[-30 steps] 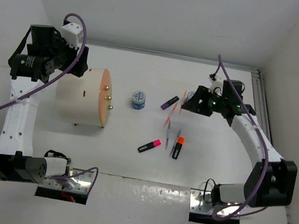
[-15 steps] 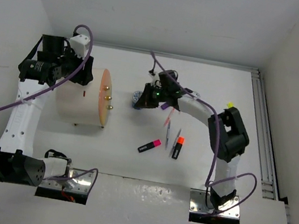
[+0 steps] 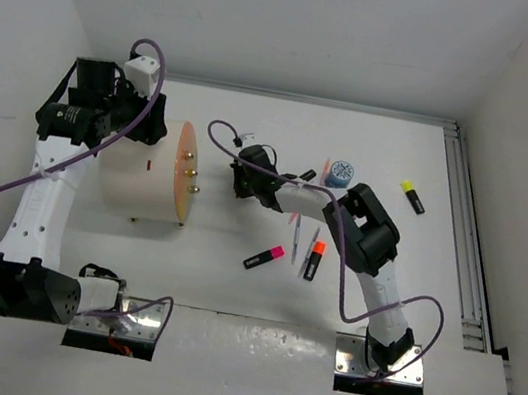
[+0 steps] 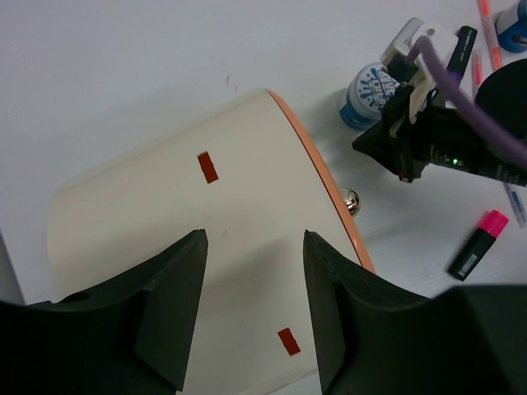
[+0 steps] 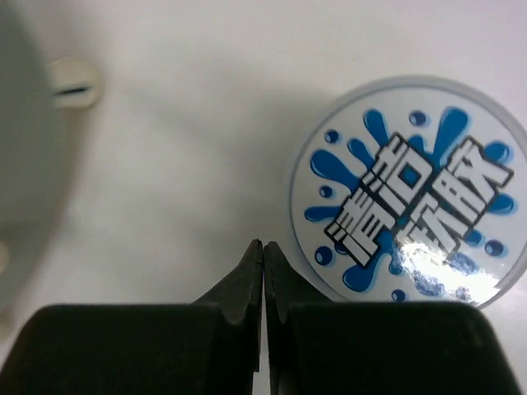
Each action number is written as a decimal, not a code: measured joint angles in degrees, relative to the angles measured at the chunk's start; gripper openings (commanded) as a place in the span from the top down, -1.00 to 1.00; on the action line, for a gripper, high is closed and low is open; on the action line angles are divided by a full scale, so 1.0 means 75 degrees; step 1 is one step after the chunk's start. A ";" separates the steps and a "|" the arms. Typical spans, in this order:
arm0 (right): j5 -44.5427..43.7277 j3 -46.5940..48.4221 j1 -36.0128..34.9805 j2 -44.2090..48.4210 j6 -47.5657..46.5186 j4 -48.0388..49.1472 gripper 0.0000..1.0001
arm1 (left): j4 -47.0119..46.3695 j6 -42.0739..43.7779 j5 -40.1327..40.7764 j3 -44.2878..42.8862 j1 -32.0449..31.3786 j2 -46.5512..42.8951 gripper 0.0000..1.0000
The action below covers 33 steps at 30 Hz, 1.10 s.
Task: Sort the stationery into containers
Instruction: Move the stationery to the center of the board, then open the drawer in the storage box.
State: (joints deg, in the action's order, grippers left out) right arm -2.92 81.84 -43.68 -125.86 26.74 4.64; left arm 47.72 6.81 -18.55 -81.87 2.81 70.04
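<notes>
Your right arm has reached farther toward the left edge of the desk [image 3: 229,288] than half a second ago, and its elbow has folded in toward the middle. Closest to the near edge, the pink highlighter [image 3: 264,256] and the orange highlighter [image 3: 314,260] lie loose, a little apart, with two thin pens [image 3: 295,233] just beyond them. Past those, mid-desk, the right gripper [image 5: 263,247] has its fingers pressed together on nothing, with the tips just beside the blue-and-white tub [image 5: 409,193]. From the wrist view you cannot tell whether they touch its rim. That tub lies flat, label up, near the cabinet [image 3: 141,172], whose orange front [image 3: 184,172] with brass knobs [image 3: 190,172] faces the right edge. Toward the far edge, a second tub [image 3: 340,173] sits just beside the arm, and a yellow highlighter [image 3: 412,196] lies alone nearer the far right corner. At the far left, the left gripper [image 4: 253,239] has its fingers spread over the cabinet's curved cream top, holding nothing.
</notes>
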 measured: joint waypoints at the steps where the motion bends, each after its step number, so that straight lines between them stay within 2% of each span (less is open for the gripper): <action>1: -0.0373 0.0000 -0.0023 -0.0125 -0.0146 0.0189 1.00 | -0.0032 0.0000 0.0017 0.0000 0.0000 0.0032 -0.12; 5: -0.1647 0.0000 0.0055 -0.0382 -0.0527 0.0749 1.00 | -0.0079 0.0003 0.0076 0.0006 0.0000 0.0152 -0.12; 9: -0.1923 0.0003 0.0609 -0.0379 -0.0455 0.0740 0.83 | -0.0067 0.0044 0.0163 0.0044 -0.0003 0.0187 -0.13; 10: -0.1754 0.0003 0.0848 -0.0367 -0.0353 0.0629 0.69 | -0.0064 0.0061 0.0166 0.0055 -0.0003 0.0187 -0.13; 12: -0.1113 0.0000 0.1361 -0.0283 -0.0102 0.0443 0.48 | -0.0067 0.0093 0.0178 0.0099 -0.0003 0.0187 -0.13; 13: -0.0522 -0.0017 0.1635 -0.0210 0.0099 0.0341 0.27 | -0.0061 0.0117 0.0175 0.0122 -0.0003 0.0187 -0.13; 16: 0.1486 -0.0178 0.2340 0.0006 0.1035 0.0458 0.07 | 0.0003 0.0265 0.0117 0.0216 -0.0003 0.0187 -0.23; 18: 0.2958 -0.0332 0.2573 0.0047 0.2081 0.1037 0.02 | 0.0087 0.0414 -0.0029 0.0230 0.0000 0.0187 -0.25; 20: 0.4051 -0.0522 0.2521 0.0047 0.3124 0.1757 -0.06 | 0.0157 0.0525 -0.0187 0.0248 0.0000 0.0187 -0.23; 23: 0.4954 -0.0976 0.2090 0.0047 0.4482 0.3031 -0.10 | 0.0300 0.0653 -0.0289 0.0315 0.0015 0.0187 -0.17; 29: 0.5249 -0.1580 0.0787 0.0038 0.5992 0.4106 -0.08 | 0.0265 0.0769 -0.0367 0.0353 0.0140 0.0184 -0.01; 33: 0.5187 -0.1486 0.0391 -0.0157 0.6645 0.4744 -0.06 | 0.0178 0.0799 -0.0449 0.0405 0.0189 0.0184 0.14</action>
State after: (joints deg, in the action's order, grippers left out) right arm 35.99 70.70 -40.75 -127.04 76.58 40.23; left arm 49.06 12.80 -21.91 -78.83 4.23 71.42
